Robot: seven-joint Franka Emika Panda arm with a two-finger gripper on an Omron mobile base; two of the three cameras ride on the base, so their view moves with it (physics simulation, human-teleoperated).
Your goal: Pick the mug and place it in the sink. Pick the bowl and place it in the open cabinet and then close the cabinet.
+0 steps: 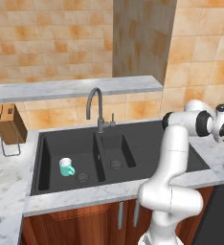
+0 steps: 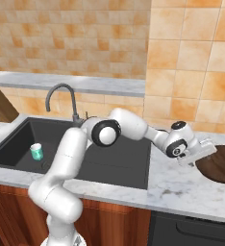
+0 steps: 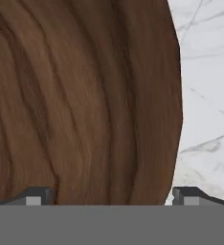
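On the counter (image 2: 181, 190) right of the sink (image 2: 119, 166), the bowl (image 2: 220, 166) lies at the right edge. Over its left rim the gripper (image 2: 206, 150) stands spread wide, one finger (image 3: 35, 196) over the wood, pinching nothing. Inside the left basin stands the mug (image 1: 66, 167), upright.
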